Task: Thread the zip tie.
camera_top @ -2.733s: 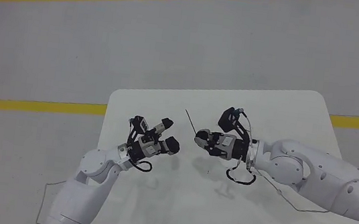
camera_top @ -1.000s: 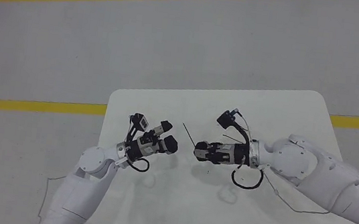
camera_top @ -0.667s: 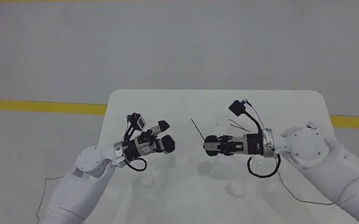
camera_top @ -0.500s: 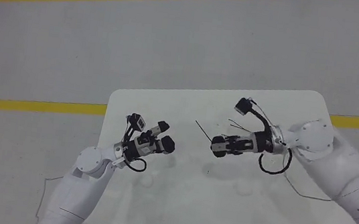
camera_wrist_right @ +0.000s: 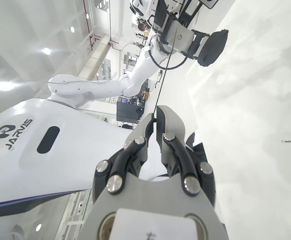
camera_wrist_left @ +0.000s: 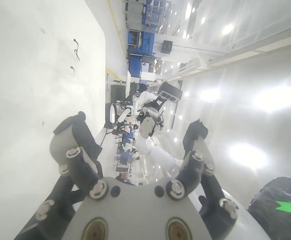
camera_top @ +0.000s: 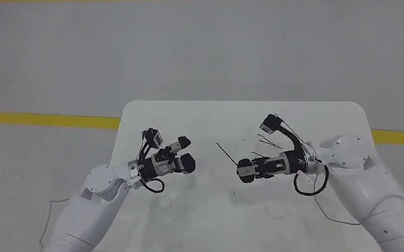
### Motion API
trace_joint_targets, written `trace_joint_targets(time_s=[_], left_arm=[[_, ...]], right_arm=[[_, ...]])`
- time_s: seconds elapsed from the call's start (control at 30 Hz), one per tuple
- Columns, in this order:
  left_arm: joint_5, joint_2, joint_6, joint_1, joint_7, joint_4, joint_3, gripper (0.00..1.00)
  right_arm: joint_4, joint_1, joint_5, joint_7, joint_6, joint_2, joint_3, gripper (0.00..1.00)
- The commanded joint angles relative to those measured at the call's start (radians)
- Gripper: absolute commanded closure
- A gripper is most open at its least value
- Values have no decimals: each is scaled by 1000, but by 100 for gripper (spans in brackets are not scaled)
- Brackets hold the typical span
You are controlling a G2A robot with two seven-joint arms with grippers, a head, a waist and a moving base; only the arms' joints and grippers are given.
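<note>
Zip tie (camera_top: 226,154) (camera_wrist_right: 162,84) is sticking out of right gripper (camera_top: 241,169) (camera_wrist_right: 155,118), jaws clamping it; left gripper (camera_top: 186,152) (camera_wrist_left: 137,122) is hovering nearby over counter (camera_top: 188,117), jaws apart.

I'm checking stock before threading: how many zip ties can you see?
1 for certain: the zip tie pinched in the right tool, pointing toward the open left tool. Thin dark bits on the table may be more; too small to tell.
</note>
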Motion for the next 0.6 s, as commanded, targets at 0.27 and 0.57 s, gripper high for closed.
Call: trace_joint_targets(time_s=[0.27,0.57], left_arm=[[-29,-2,-17,-1,-23,2,15,0],[-72,0,-74,-43,-159,80,37,0]], right_arm=[[3,-6,21,0,0,5,-41,100],[39,74,132,0,0,46,-193,100]])
